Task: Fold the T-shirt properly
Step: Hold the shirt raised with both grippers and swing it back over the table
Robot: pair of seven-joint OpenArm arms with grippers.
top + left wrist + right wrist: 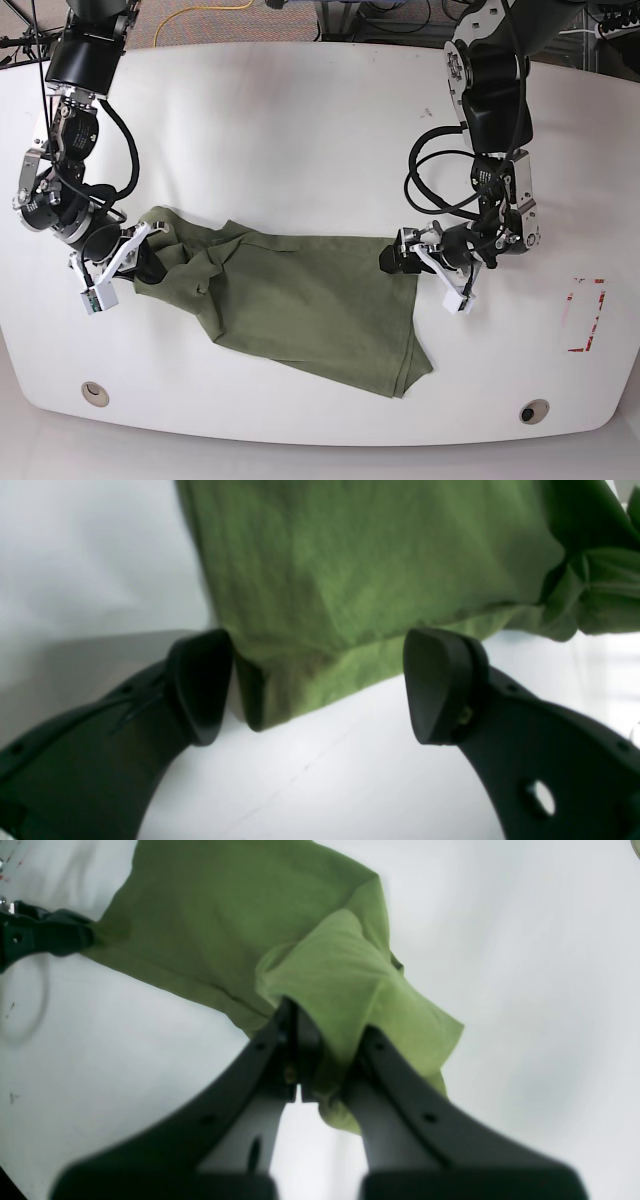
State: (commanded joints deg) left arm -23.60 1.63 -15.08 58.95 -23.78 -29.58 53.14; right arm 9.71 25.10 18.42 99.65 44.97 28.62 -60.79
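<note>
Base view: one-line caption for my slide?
Right gripper clamps one T-shirt end; open left gripper meets the opposite edge.

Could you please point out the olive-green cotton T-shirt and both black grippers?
Olive-green cotton T-shirt (300, 295), base view, middle of body.
Left gripper (317, 685), left wrist view, between fingertips.
Right gripper (327, 1050), right wrist view, between fingertips.

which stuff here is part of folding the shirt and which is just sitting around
Part of the job:
T-shirt
right claw, shut on the shirt
left claw, open at the shirt's edge

Just there:
table
red marking on the table
round fittings near the front edge
</note>
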